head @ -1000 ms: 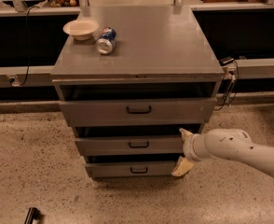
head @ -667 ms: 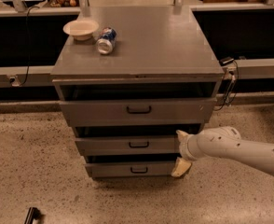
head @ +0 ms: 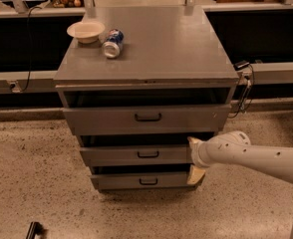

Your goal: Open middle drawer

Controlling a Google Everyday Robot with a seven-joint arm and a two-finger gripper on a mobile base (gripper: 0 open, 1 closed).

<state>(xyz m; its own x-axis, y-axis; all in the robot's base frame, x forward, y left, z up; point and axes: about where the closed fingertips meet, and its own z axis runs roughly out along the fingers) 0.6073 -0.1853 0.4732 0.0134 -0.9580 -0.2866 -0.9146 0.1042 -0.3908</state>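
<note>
The grey cabinet (head: 146,49) has three drawers. The middle drawer (head: 136,155) is a low grey panel with a small black centre handle (head: 148,154). My gripper (head: 195,158) comes in from the right on a white arm (head: 256,156). It sits against the right end of the middle drawer's front, well to the right of the handle. One fingertip (head: 193,141) is at the panel's top edge, the other (head: 195,175) hangs below it in front of the lowest drawer (head: 141,181).
The taller top drawer (head: 146,117) is above. A cream bowl (head: 85,32) and a tipped can (head: 112,43) lie on the cabinet top. A cable (head: 245,91) hangs at the cabinet's right side. The floor is speckled. A dark object (head: 34,229) lies at the bottom left.
My gripper and arm have shifted slightly left, closer against the right end of the middle drawer. The drawers look unmoved.
</note>
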